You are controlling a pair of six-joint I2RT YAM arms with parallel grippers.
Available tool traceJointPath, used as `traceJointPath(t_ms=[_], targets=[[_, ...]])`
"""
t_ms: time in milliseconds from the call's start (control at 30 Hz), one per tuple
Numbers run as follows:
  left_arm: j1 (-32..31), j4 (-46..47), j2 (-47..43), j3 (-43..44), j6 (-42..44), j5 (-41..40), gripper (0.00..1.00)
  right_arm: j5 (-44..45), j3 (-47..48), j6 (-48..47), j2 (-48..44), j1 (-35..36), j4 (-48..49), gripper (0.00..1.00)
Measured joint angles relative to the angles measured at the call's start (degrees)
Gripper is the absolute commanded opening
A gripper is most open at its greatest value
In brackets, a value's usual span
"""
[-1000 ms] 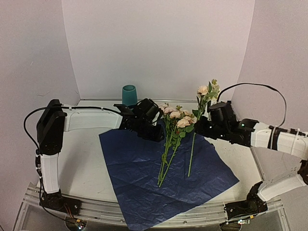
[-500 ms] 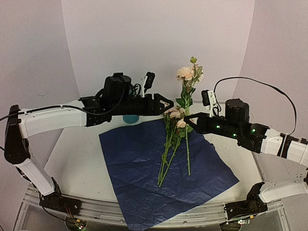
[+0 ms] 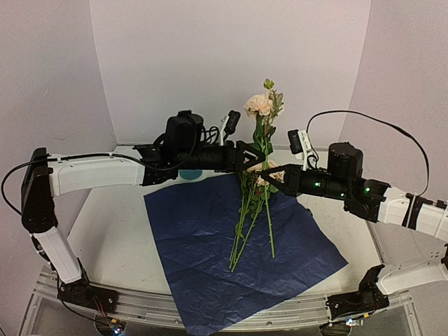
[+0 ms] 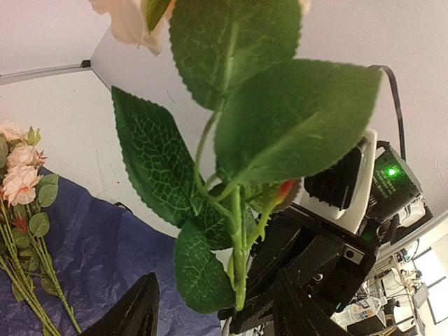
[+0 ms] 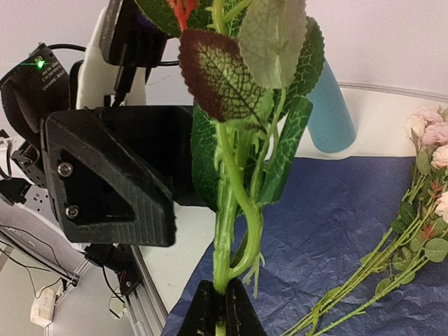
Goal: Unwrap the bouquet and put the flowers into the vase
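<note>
The right gripper [image 5: 220,311] is clamped mid-stem on one flower [image 3: 263,129], holding it upright at centre frame, bloom on top. The left gripper [image 3: 253,159], jaws apart, sits just left of that stem at leaf height. Its arm is nearer the vase [image 5: 329,112], standing behind it, left of centre. The remaining flowers [image 3: 245,217] lie on the blue paper [image 3: 203,238].

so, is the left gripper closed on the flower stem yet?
No, the left gripper is open, its jaws apart either side of the flower stem.

White table [image 3: 115,227] (metal rail [image 3: 140,302] along near edge), pale walls [image 3: 224,56].
</note>
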Motion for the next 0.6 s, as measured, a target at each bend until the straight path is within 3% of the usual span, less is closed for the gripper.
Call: traceJointPath(t_ms=[233, 400, 600], targets=[[0.0, 0.04, 1.45, 1.79, -0.95, 1.56, 0.5, -1.06, 0.0, 0.0, 0.01, 0.0, 0.4, 0.0], [0.0, 0.43, 2.38, 3.37, -1.79, 3.07, 0.36, -1.64, 0.0, 0.02, 0.45, 0.0, 0.47, 0.0], [0.02, 0.59, 3.42, 3.77, -2.3, 4.07, 0.35, -1.73, 0.0, 0.02, 0.92, 0.0, 0.47, 0.0]])
